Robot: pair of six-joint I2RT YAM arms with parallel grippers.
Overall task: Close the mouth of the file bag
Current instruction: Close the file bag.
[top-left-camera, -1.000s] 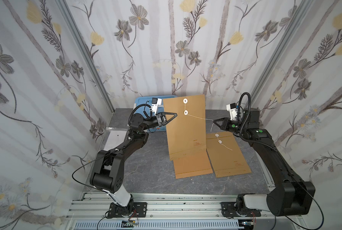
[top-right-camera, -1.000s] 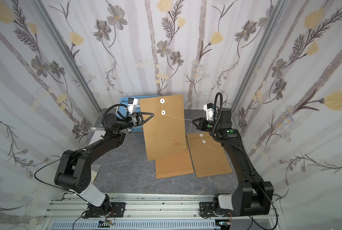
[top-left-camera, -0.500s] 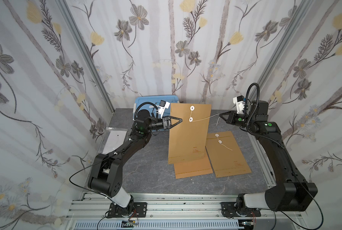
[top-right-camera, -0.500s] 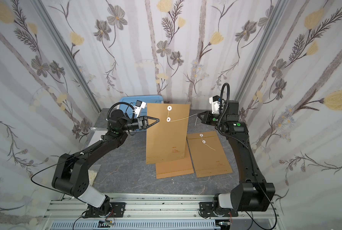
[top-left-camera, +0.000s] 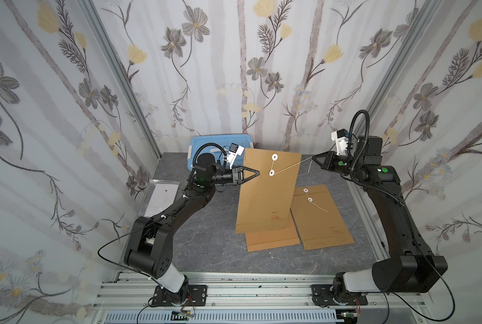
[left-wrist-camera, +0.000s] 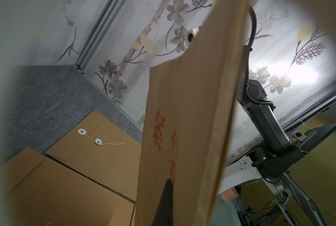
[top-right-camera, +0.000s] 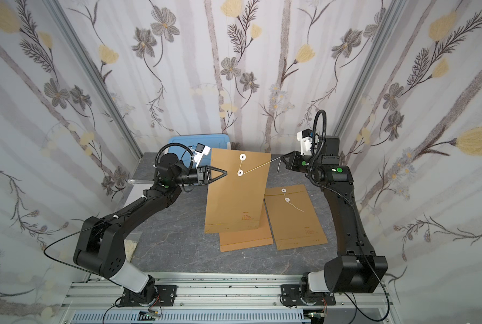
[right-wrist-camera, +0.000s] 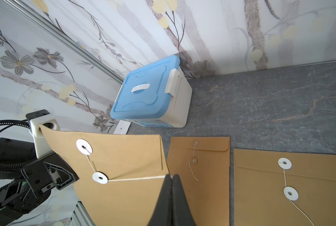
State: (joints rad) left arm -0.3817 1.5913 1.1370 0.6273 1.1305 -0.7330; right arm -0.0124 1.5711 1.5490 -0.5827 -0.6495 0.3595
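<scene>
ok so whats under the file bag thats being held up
Another brown file bag lies flat on the table beneath the held file bag. In both top views only its bottom end shows; the rest is covered.

The file bag is matt brown kraft paper, its string thin white twine (slightly fuzzy). The table looks like dull, grey-veined stone. The box lid is smooth blue plastic.
</scene>
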